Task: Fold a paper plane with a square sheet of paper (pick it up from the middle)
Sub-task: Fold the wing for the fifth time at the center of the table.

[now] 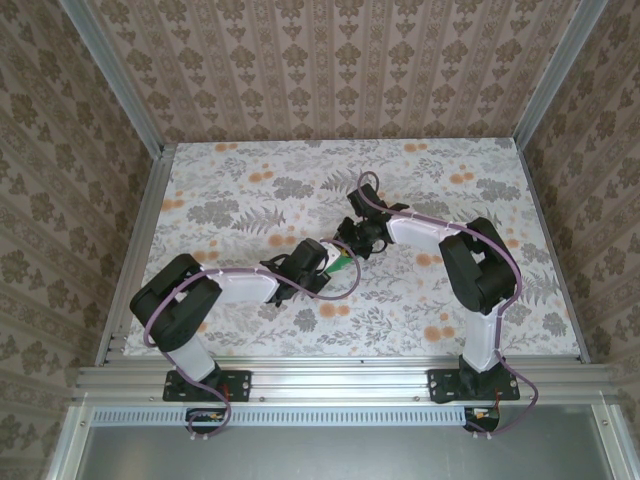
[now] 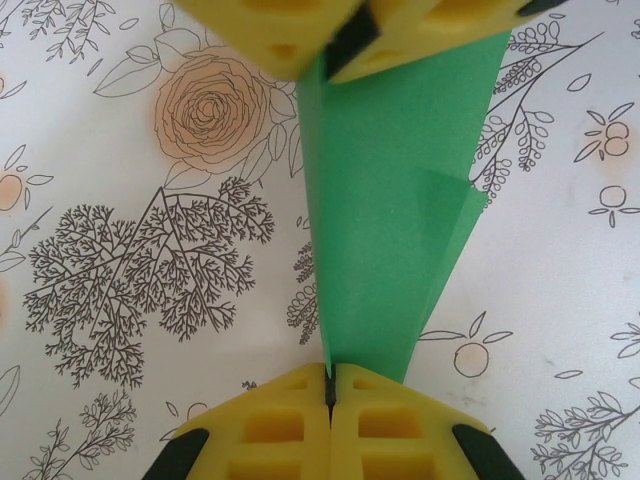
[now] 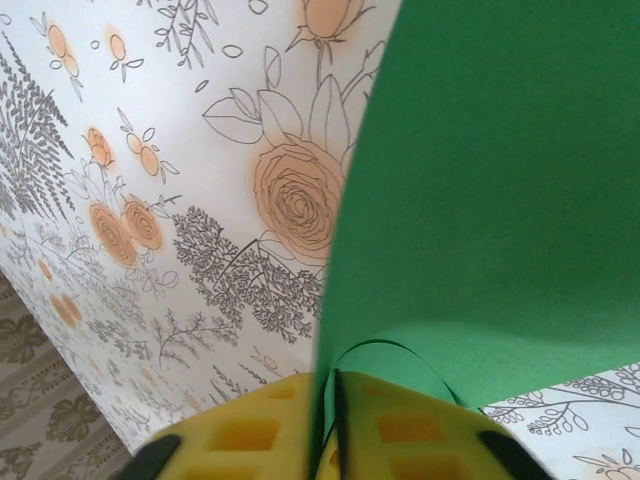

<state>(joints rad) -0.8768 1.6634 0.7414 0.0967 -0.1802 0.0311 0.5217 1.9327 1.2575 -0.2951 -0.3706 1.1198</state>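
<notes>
Green paper (image 2: 390, 200) pinched by left hand (image 2: 330, 385), right hand (image 3: 330, 400) closing on it.

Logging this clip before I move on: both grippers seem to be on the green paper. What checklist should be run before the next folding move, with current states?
1. Left gripper shut on the green sheet: ok.
2. Right gripper closing on the sheet's other end: ok.
3. Folded layers flush: not ok, a corner pokes out along one edge.
4. Sheet flat at the right gripper: not ok, a loop bulges beside it.
5. Sheet clear of the tabletop: cannot tell.
</notes>
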